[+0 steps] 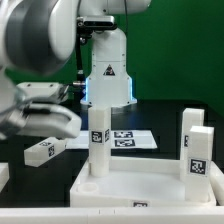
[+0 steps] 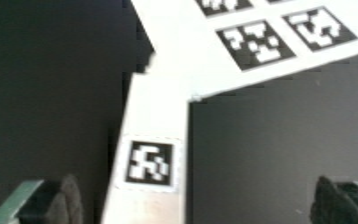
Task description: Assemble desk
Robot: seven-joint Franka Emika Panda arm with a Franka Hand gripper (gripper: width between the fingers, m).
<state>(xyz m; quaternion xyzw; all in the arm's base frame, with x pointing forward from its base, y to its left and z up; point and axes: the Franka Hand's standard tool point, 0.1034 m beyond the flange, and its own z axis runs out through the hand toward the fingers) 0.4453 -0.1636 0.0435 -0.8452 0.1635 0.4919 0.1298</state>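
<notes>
The exterior view shows a black table (image 1: 160, 118) before a green wall, the marker board (image 1: 128, 140) behind the tabletop panel (image 1: 140, 188), which carries three upright tagged legs, a fourth leg (image 1: 44, 150) lying beside it, while the wrist view shows the gripper (image 2: 202, 200) spread wide, empty, over that tagged leg

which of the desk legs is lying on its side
The leg on the black table at the exterior view's left, beside the gripper. The other legs stand upright at the tabletop.
</notes>
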